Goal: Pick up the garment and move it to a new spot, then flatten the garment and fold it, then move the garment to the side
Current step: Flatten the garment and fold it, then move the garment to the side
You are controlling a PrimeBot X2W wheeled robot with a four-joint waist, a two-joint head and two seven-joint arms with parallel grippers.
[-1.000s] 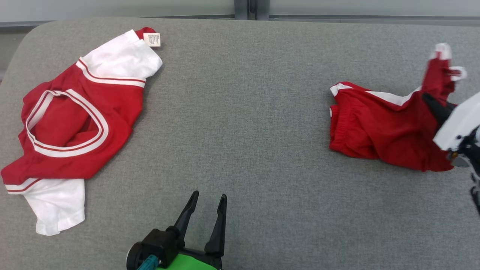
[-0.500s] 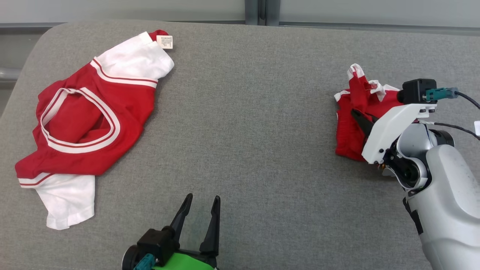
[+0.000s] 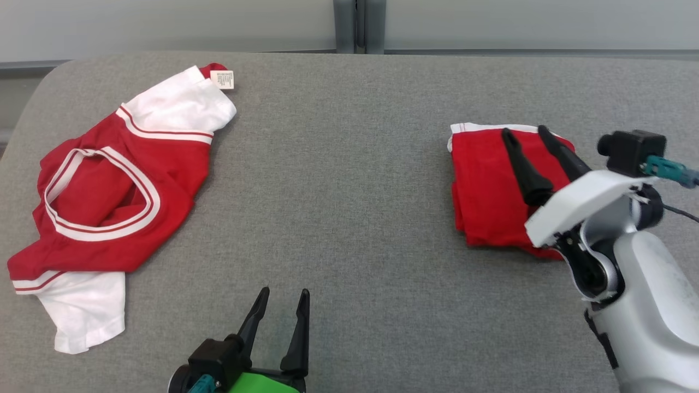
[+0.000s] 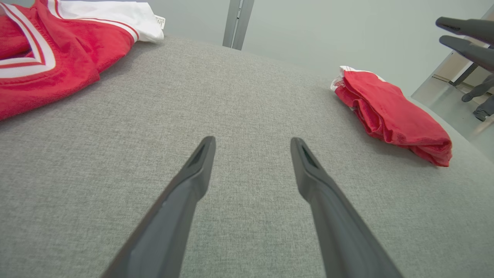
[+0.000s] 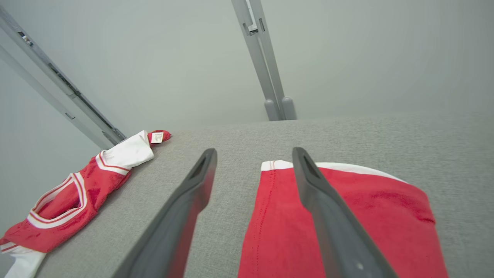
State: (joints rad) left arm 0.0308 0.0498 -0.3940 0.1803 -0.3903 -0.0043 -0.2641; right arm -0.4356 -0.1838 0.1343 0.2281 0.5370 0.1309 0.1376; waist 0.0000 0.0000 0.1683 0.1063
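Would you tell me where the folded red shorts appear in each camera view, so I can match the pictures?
Head view: folded red shorts right of centre.
Left wrist view: shorts at the upper right.
Right wrist view: shorts across the lower middle and right.
Shared landmark: the red-and-white jersey, at the left in all three views.

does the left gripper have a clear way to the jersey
Probably yes: the left gripper is open and holds nothing, and just bare grey table lies between it and the jersey.
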